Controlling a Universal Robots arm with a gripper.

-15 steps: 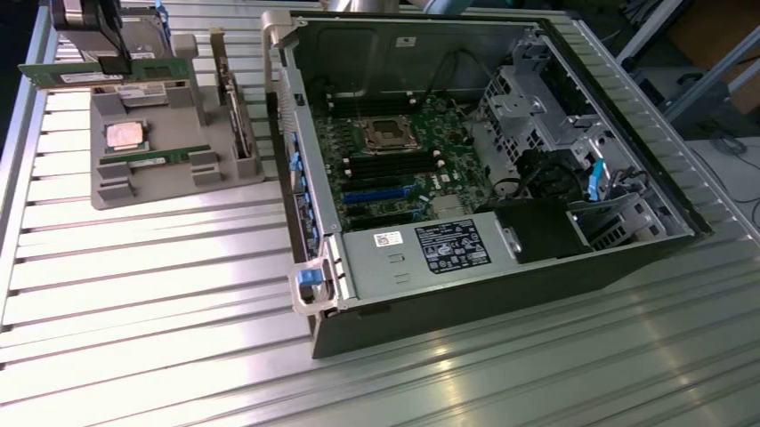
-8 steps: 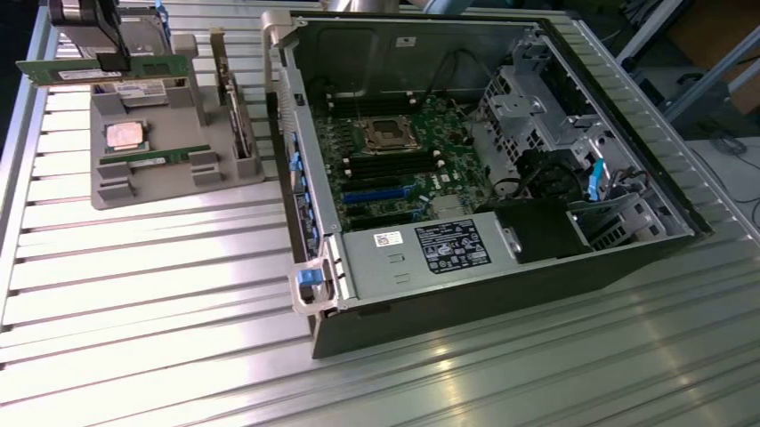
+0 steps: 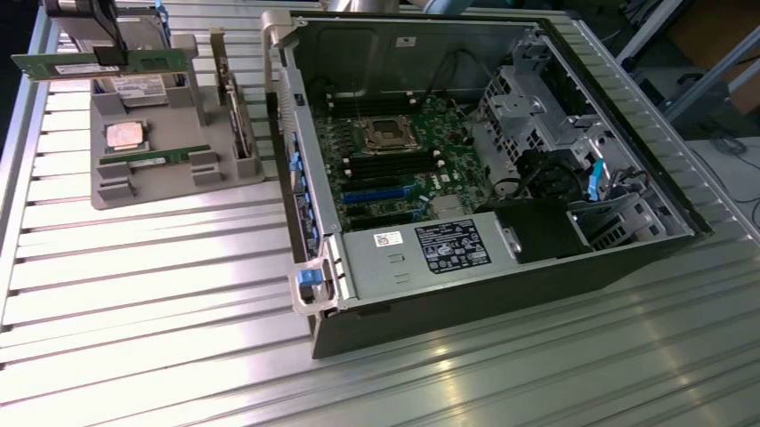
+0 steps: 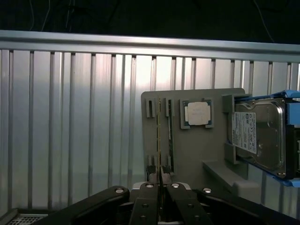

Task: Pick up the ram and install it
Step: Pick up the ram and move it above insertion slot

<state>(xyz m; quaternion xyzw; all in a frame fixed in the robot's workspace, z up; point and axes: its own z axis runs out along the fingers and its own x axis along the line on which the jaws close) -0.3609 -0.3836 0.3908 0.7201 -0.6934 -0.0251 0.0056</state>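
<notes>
The gripper (image 3: 109, 59) is clamped on the ram (image 3: 53, 68) at the middle of its length. It holds the ram level in the air over the twelve o'clock end of the grey tray (image 3: 166, 189). In the exterior view this is at about ten o'clock from the open computer case (image 3: 416, 311). A second ram stick (image 3: 157, 160) sits in the tray, at about five o'clock from the CPU chip (image 3: 125, 135).

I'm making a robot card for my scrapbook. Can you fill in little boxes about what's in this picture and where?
gripper: shut on the ram, held above the grey holder
second ram stick: lying in the holder
silver CPU chip: sitting in the holder
hard drive: on the holder, beside the chip
computer case: open, motherboard showing, on the exterior view's right
</notes>
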